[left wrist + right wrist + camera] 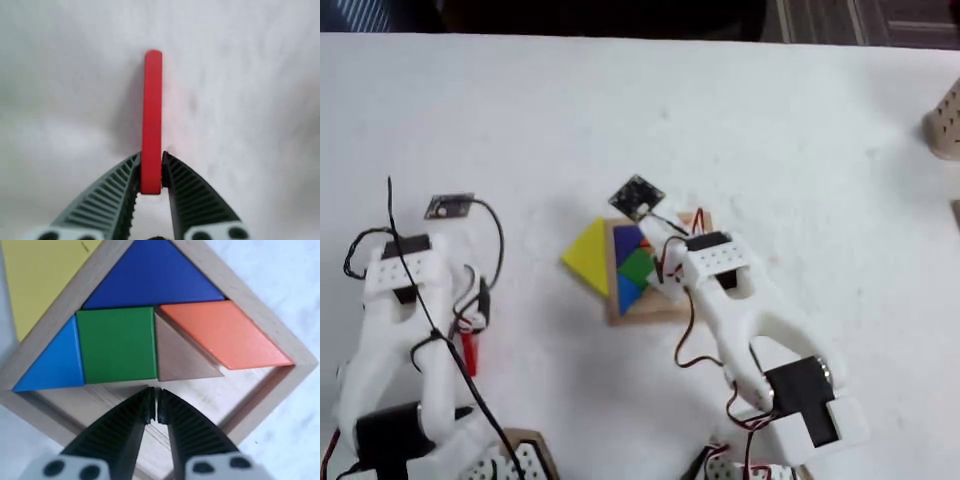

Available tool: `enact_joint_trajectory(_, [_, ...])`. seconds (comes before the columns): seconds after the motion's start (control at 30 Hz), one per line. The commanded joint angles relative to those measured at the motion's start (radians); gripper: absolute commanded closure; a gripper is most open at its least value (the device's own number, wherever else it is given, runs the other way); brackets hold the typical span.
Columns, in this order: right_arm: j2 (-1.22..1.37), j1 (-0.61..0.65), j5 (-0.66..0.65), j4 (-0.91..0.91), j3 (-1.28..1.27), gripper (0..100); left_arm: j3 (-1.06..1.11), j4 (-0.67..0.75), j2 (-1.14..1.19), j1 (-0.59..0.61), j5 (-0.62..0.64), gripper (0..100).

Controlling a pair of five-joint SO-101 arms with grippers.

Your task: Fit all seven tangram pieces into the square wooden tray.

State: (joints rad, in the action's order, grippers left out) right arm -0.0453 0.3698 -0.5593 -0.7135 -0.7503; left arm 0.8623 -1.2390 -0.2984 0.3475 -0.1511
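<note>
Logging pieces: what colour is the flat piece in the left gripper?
Red. The flat red piece in the left gripper shows best in the left wrist view.

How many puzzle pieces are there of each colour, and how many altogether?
Yellow piece: 1
Blue pieces: 2, the big triangle and the small triangle
Green square: 1
Orange piece: 1
Wood-coloured triangle: 1
Red piece: 1
Total: 7
</note>
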Motion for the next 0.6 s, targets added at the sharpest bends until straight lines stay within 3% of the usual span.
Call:
enact_joint_trajectory(0.0, [-0.012, -0.042, -0.006, -0.019, 0.02, 98.1, -0.098, 0.02, -0.012, -0.021, 0.015, 98])
enact_joint_trajectory(0.33, [-0.134, -0.076, -0.005, -0.074, -0.043, 98.1, -0.282, 0.018, -0.01, -0.027, 0.015, 98])
enact_joint_trajectory(0.57, [-0.323, -0.205, 0.071, -0.024, -0.189, 98.1, -0.4, -0.014, -0.01, -0.171, 0.015, 98])
